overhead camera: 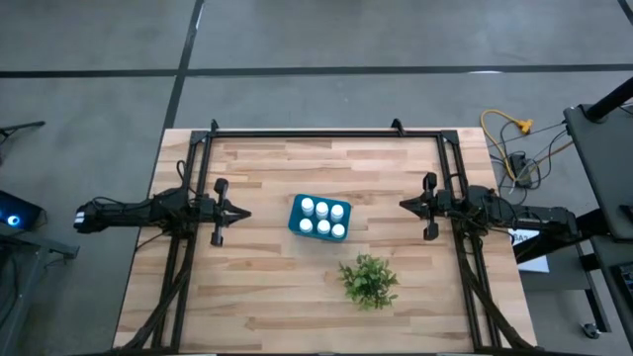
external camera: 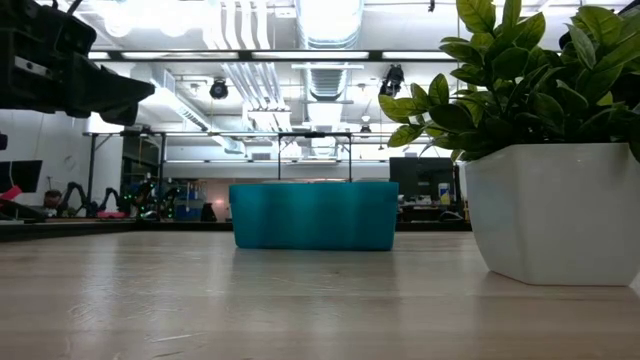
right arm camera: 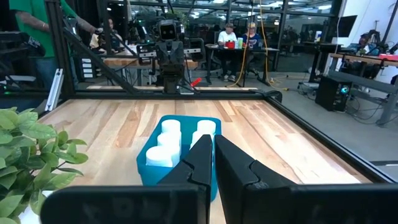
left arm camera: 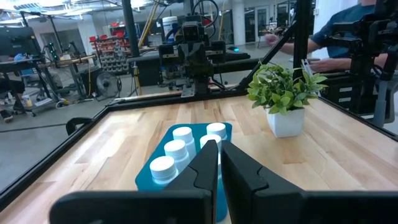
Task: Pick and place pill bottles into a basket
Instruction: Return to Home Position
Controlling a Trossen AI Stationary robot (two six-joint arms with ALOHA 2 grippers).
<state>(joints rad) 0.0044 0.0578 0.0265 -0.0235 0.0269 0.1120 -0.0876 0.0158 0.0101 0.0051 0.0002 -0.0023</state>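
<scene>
The teal-blue basket (overhead camera: 294, 220) stands on the table's middle, and several white pill bottles (overhead camera: 322, 219) stand upright in it, caps up. The basket also shows in the low view (external camera: 313, 215), the left wrist view (left arm camera: 149, 180) and the right wrist view (right arm camera: 146, 165). The bottles show in both wrist views (left arm camera: 176, 149) (right arm camera: 163, 149). My left gripper (overhead camera: 244, 213) hangs shut and empty to the left of the basket, pointing at it. My right gripper (overhead camera: 404, 205) hangs shut and empty to its right, also pointing at it. Neither touches anything.
A small green plant in a white pot (overhead camera: 369, 281) stands near the basket's near right corner; it fills the right of the low view (external camera: 550, 200). A black frame (overhead camera: 326, 132) runs round the table's edges. People show in the room beyond (left arm camera: 336, 37) (right arm camera: 239, 37).
</scene>
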